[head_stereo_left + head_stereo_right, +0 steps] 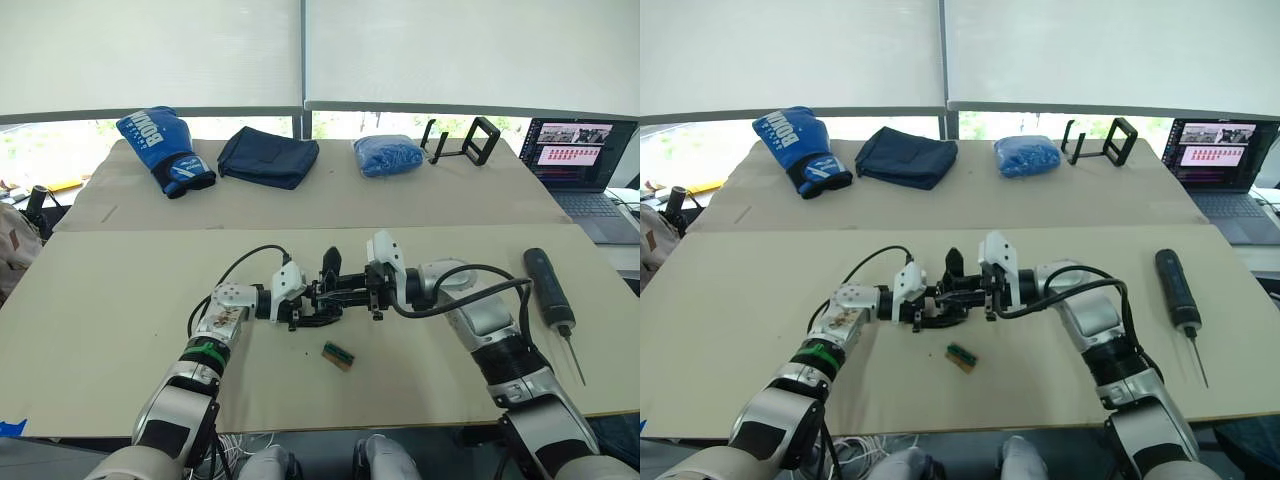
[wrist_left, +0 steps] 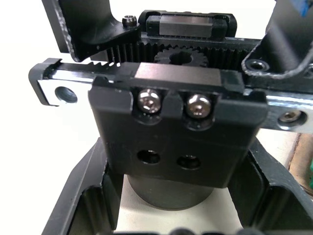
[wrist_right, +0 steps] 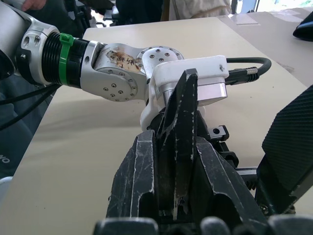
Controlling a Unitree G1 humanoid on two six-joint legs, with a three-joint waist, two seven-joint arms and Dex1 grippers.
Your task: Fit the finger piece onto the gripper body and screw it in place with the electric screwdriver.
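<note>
The gripper body (image 1: 328,288), black with a round base, two silvery screws (image 2: 173,104) and one upright pointed finger (image 1: 331,262), is at the table's middle. My left gripper (image 1: 303,311) is shut on it, its fingers (image 2: 85,196) flanking the cylindrical base. My right gripper (image 1: 350,293) comes in from the right and is shut on the finger piece (image 3: 180,142), a black wedge standing upright between its fingers, close beside the body. The electric screwdriver (image 1: 548,285) lies on the table at the right, bit toward me, apart from both grippers.
A small green-and-brown block (image 1: 338,355) lies just in front of the grippers. Along the back are a blue boxing glove (image 1: 160,147), dark folded cloth (image 1: 267,155), a blue bundle (image 1: 387,154), a black stand (image 1: 465,141) and a laptop (image 1: 585,165).
</note>
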